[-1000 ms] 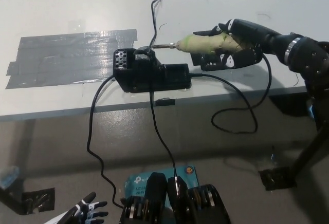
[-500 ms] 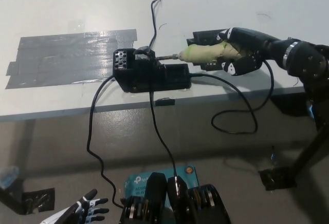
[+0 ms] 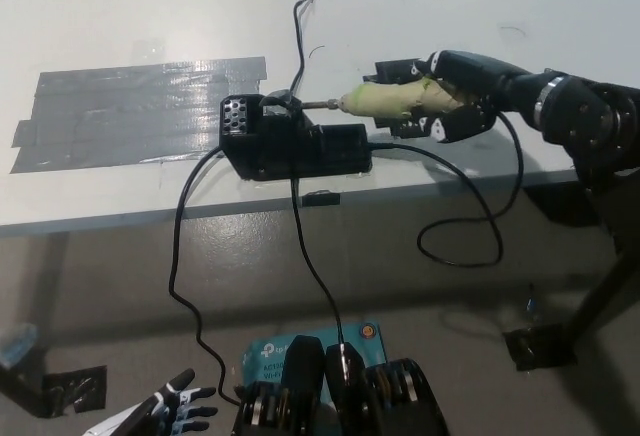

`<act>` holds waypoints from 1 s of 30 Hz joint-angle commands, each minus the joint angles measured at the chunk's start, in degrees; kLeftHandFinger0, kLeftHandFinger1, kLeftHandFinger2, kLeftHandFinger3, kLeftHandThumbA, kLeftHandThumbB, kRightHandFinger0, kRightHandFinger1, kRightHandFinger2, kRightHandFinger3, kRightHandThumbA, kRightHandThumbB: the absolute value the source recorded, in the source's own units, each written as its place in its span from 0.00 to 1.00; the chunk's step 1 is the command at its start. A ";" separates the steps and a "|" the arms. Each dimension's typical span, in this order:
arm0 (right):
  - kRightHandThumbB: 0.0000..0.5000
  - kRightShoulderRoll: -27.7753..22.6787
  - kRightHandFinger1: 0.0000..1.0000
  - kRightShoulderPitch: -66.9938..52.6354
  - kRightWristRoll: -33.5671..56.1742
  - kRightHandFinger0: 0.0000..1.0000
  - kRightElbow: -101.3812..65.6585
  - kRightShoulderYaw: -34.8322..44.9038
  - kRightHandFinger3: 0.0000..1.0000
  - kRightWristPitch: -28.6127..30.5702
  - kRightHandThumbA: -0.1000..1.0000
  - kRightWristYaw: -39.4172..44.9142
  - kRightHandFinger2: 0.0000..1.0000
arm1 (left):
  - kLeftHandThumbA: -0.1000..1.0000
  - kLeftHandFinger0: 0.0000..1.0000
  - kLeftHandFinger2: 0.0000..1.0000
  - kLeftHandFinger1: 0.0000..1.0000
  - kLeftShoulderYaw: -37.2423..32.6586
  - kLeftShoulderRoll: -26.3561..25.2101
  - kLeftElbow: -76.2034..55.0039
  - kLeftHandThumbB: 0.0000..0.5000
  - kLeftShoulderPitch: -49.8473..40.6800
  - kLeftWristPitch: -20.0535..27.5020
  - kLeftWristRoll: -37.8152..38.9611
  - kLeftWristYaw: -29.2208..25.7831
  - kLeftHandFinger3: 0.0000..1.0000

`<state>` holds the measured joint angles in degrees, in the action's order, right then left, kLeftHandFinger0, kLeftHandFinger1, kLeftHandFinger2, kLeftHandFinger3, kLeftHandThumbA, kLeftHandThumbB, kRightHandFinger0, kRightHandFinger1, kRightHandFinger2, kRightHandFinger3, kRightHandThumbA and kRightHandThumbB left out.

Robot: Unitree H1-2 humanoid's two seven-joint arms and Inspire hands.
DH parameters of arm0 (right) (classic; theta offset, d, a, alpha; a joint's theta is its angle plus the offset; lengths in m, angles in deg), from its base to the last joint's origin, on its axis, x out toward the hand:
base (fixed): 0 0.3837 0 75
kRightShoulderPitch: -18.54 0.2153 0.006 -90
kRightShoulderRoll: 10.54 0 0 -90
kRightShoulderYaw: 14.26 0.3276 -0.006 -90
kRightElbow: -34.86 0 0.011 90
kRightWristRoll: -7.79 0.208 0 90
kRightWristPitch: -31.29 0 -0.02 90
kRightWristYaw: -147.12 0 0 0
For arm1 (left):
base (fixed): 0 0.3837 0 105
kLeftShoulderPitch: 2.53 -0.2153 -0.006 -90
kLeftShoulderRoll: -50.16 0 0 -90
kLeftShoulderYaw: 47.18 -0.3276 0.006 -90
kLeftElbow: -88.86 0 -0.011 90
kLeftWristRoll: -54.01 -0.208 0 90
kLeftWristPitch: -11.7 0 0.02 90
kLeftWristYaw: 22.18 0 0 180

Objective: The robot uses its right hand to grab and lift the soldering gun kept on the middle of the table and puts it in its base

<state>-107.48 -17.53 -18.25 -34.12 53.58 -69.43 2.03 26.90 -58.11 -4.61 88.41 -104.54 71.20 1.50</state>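
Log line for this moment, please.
right robot hand: shut on gun | tip at base | not seated | left robot hand: idle, open, bottom left

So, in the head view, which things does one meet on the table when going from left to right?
Grey tape patch → black base → soldering gun → right hand, shut on the gun.

white table (image 3: 120,16), grey taped patch (image 3: 140,111), grey floor (image 3: 100,276)
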 commanded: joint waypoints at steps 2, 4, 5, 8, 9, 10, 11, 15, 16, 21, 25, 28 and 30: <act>0.26 -1.41 0.31 4.57 -1.07 0.00 -0.47 1.71 0.27 1.30 0.00 -3.07 0.53 | 1.00 1.00 1.00 1.00 -0.20 -1.85 -1.56 0.81 0.15 -0.69 0.43 -0.05 1.00; 0.23 -1.65 0.27 4.81 -0.87 0.00 -0.14 2.37 0.24 0.99 0.00 -3.29 0.48 | 1.00 1.00 1.00 1.00 -0.65 -2.55 -1.74 0.77 0.42 -0.69 1.10 0.23 1.00; 0.21 -1.78 0.26 4.87 -0.92 0.00 -0.46 2.51 0.24 0.08 0.00 -2.77 0.47 | 1.00 1.00 1.00 1.00 -0.57 -2.52 -1.85 0.76 0.29 -0.69 0.93 0.30 1.00; 0.27 -2.42 0.27 4.78 -0.83 0.00 -1.53 2.93 0.25 -0.58 0.00 -1.72 0.46 | 1.00 1.00 1.00 1.00 -0.56 -2.61 -1.98 0.77 0.15 -0.69 1.17 -0.07 1.00; 0.30 -2.47 0.28 4.73 -1.05 0.00 -2.04 2.80 0.26 -1.35 0.00 -1.19 0.47 | 1.00 1.00 1.00 1.00 -0.51 -2.46 -1.63 0.80 0.21 -0.69 1.67 -0.14 1.00; 0.30 -2.52 0.29 4.61 -1.37 0.00 -2.32 2.51 0.27 -1.47 0.00 -0.99 0.49 | 1.00 1.00 1.00 1.00 -0.64 -2.56 -1.68 0.80 0.28 -0.69 1.49 -0.07 1.00; 0.29 -2.53 0.30 4.60 -1.41 0.00 -2.37 2.47 0.27 -1.51 0.00 -0.97 0.50 | 1.00 1.00 1.00 1.00 -0.68 -2.58 -1.69 0.80 0.29 -0.69 1.49 -0.08 1.00; 0.28 -2.88 0.32 3.82 -2.38 0.01 -2.42 0.21 0.24 1.60 0.00 0.09 0.52 | 1.00 1.00 1.00 1.00 -0.96 -2.55 -1.95 0.77 0.42 -0.69 1.54 0.07 1.00; 0.22 -2.91 0.32 3.72 -2.74 0.00 -2.64 -0.34 0.24 1.50 0.00 0.55 0.52 | 1.00 1.00 1.00 1.00 -1.07 -2.57 -1.96 0.77 0.54 -0.69 1.55 0.08 1.00; 0.00 -2.11 0.18 3.11 -3.31 0.00 -3.51 -2.13 0.10 3.16 0.00 -0.10 0.40 | 1.00 1.00 1.00 1.00 -1.37 -2.44 -1.43 0.82 1.06 -0.69 1.70 0.47 1.00; 0.00 -1.62 0.22 3.69 -2.96 0.00 -3.17 -2.23 0.14 3.70 0.00 -0.68 0.46 | 1.00 1.00 1.00 1.00 -1.48 -2.64 -1.68 0.81 1.20 -0.69 1.45 0.30 1.00; 0.10 -1.36 0.22 4.30 -2.88 0.00 -3.08 -1.84 0.17 3.41 0.00 -0.96 0.46 | 1.00 1.00 1.00 1.00 -1.40 -2.75 -2.20 0.75 1.00 -0.69 0.94 -0.06 1.00; 0.17 -1.25 0.24 4.22 -2.80 0.00 -3.29 -1.51 0.19 2.78 0.00 -1.10 0.48 | 1.00 1.00 1.00 1.00 -1.61 -2.75 -2.11 0.77 0.95 -0.69 0.95 -0.04 1.00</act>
<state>-108.70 -17.60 -20.64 -35.62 51.31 -68.41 1.93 25.07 -58.97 -5.06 88.80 -104.54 71.58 1.49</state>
